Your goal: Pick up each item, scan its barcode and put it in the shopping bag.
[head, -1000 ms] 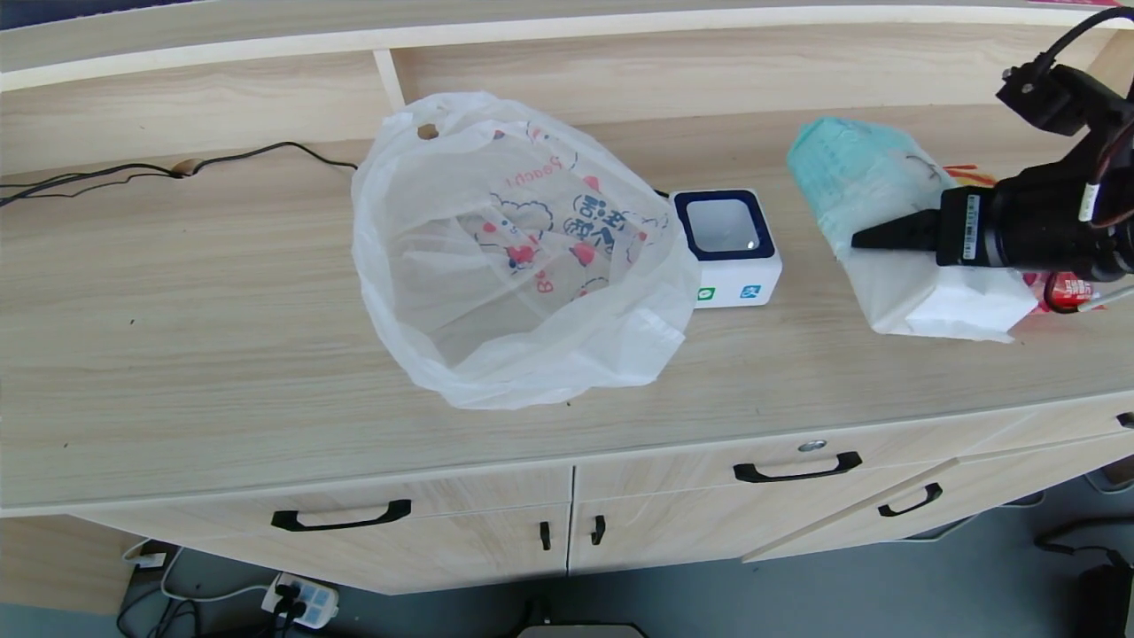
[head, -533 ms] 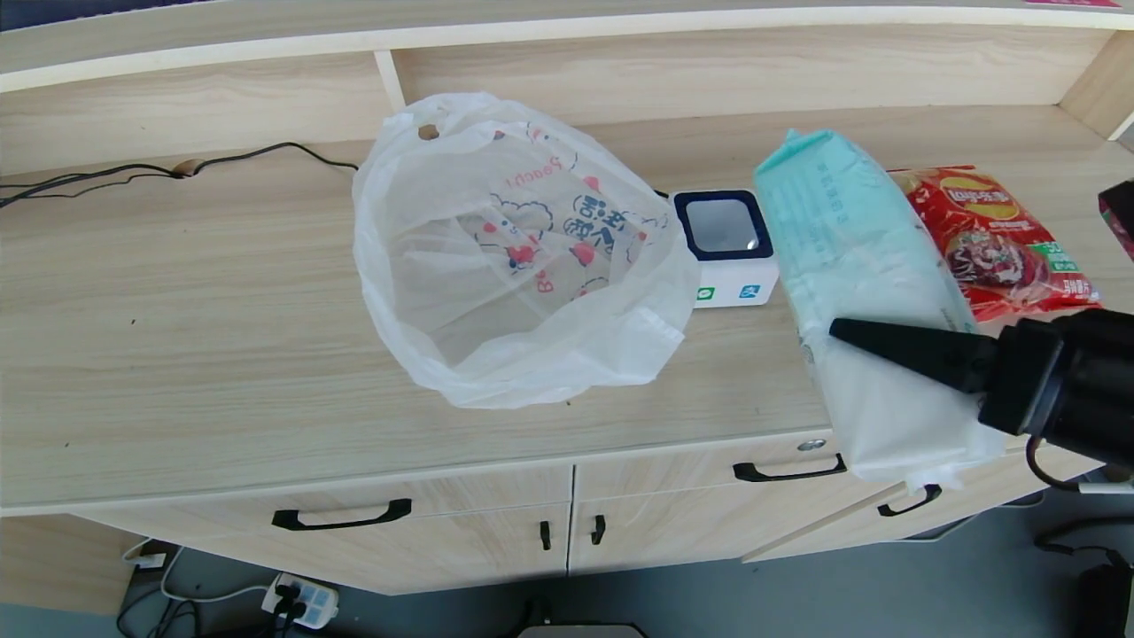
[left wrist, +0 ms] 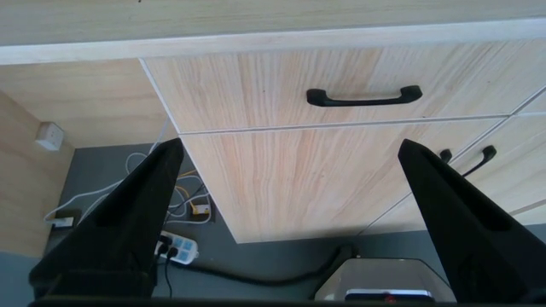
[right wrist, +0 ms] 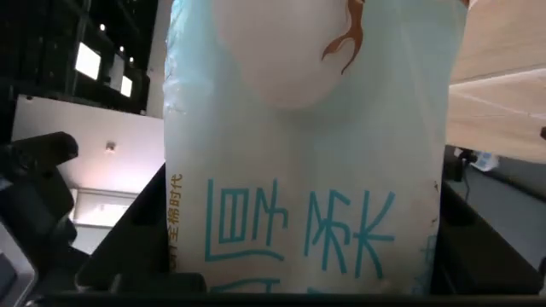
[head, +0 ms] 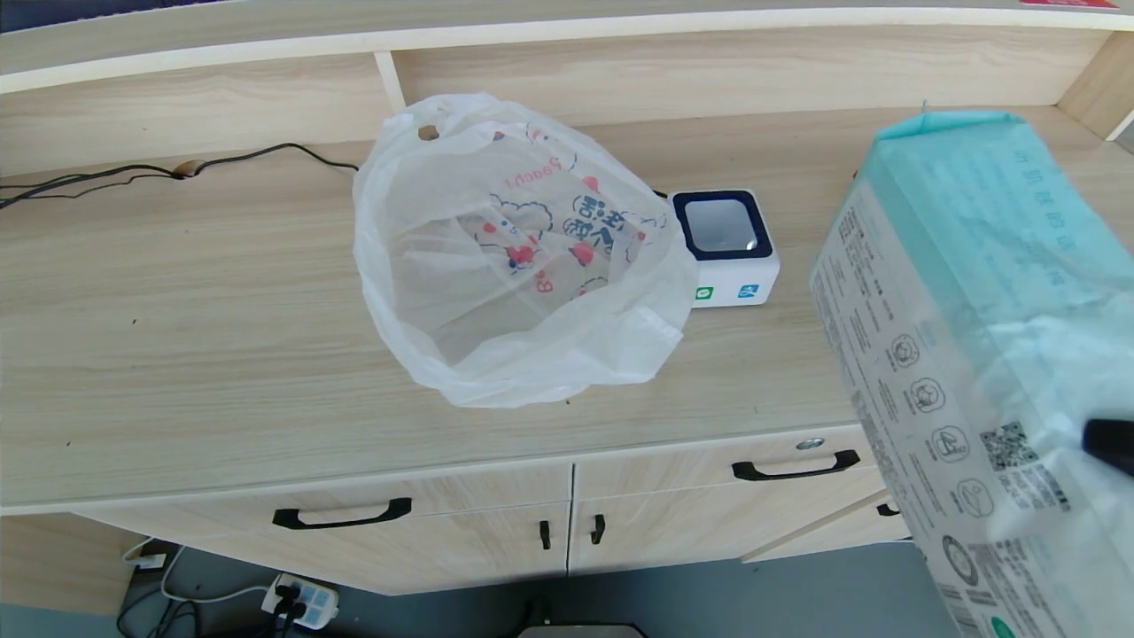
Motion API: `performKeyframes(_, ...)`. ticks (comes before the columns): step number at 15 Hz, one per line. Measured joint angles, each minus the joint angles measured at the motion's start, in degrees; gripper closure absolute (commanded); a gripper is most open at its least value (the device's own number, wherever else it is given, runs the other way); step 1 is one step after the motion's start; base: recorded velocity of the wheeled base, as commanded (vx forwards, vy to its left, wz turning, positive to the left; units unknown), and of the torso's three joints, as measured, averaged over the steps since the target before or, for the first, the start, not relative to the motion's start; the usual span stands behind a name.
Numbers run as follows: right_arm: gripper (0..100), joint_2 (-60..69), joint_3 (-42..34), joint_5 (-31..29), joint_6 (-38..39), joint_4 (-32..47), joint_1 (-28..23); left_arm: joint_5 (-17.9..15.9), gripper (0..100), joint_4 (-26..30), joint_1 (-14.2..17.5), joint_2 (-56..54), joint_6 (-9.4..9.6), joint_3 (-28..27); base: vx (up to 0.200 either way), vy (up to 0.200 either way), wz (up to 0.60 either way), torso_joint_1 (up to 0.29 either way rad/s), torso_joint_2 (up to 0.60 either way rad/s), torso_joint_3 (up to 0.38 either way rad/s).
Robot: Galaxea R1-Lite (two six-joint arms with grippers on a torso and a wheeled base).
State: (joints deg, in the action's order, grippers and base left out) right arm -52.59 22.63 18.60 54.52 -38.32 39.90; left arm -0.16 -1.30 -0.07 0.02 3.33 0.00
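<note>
I log: pale wood-grain counter top (head: 221, 354), matt, smooth, laminate look; thin white translucent plastic shopping bag (head: 532, 363), crinkled, faint sheen; teal-and-white film-wrapped soft pack (head: 974, 310), glossy, wrinkled; white-and-navy plastic scanner cube (head: 725, 246), hard shell, glossy window; black drawer handles (head: 341, 517), matt.

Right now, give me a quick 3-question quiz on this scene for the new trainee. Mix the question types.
1. True or false: the teal pack is already inside the shopping bag.
2. Where does the scanner stand? A: inside the bag. B: on the counter, beside the bag on the robot's right. C: on the upper shelf.
3. Left gripper: are its jaws open or shut?

Key: 1 false; 2 B; 3 open.
</note>
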Motion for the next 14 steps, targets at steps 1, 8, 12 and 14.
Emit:
performKeyframes(1, 100, 0.72, -1.22, 0.11, 3.71, -2.46, 0.94, 0.00, 0, 0.02, 0.00, 0.00, -0.11, 0.00, 0.000, 0.000, 0.00, 0.000, 0.00, 0.000)
performKeyframes(8, 100, 7.61, -9.81, 0.28, 22.75, -13.89, 10.87, -0.02, 0, 0.00, 0.00, 0.00, -0.43, 0.00, 0.000, 0.000, 0.00, 0.000, 0.00, 0.000)
performKeyframes(12, 100, 3.84, -7.00, 0.26, 29.21, -17.19, 12.85, -0.02, 0, -0.04, 0.00, 0.00, -0.49, 0.00, 0.000, 0.000, 0.00, 0.000, 0.00, 0.000)
performKeyframes(14, 100, -0.77, -5.40, 0.28, 31.59, -20.48, 12.58, -0.02, 0, -0.06, -0.04, 0.00, -0.29, 0.00, 0.000, 0.000, 0.00, 0.000, 0.00, 0.000)
